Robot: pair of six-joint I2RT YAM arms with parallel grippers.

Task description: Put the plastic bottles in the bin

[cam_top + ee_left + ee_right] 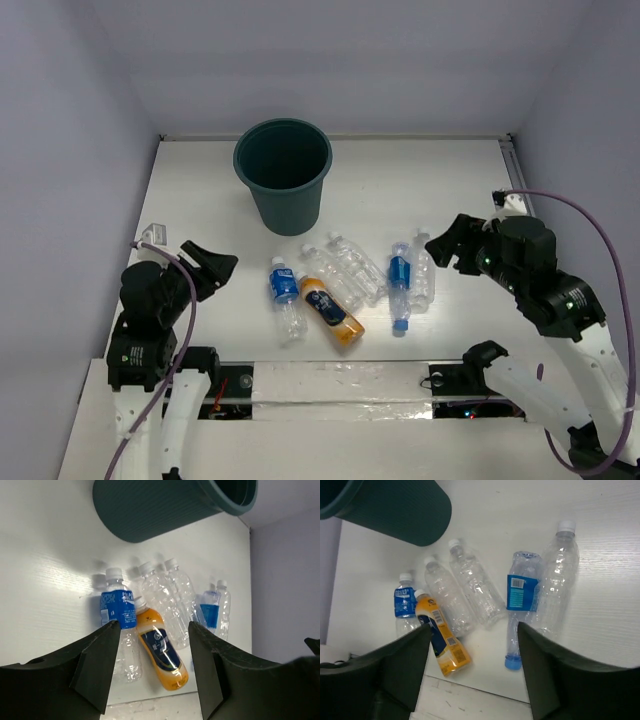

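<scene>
Top view, arms: left gripper [215, 268] and right gripper [445, 245] hang empty, flanking six bottles [345, 272] lying near the bin [285, 208].
Left wrist: jaws wide apart, framing the orange bottle [160, 652].
Right wrist: jaws parted above the blue-label bottle [521, 592].
Handling: probably light, thin-walled and slippery; pinch across the midbody.

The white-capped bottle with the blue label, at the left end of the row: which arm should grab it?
Probably left. The left fingers hang open just beside the blue-label bottle, with nothing between. The right fingers would have to reach over the orange bottle and the rest.
</scene>
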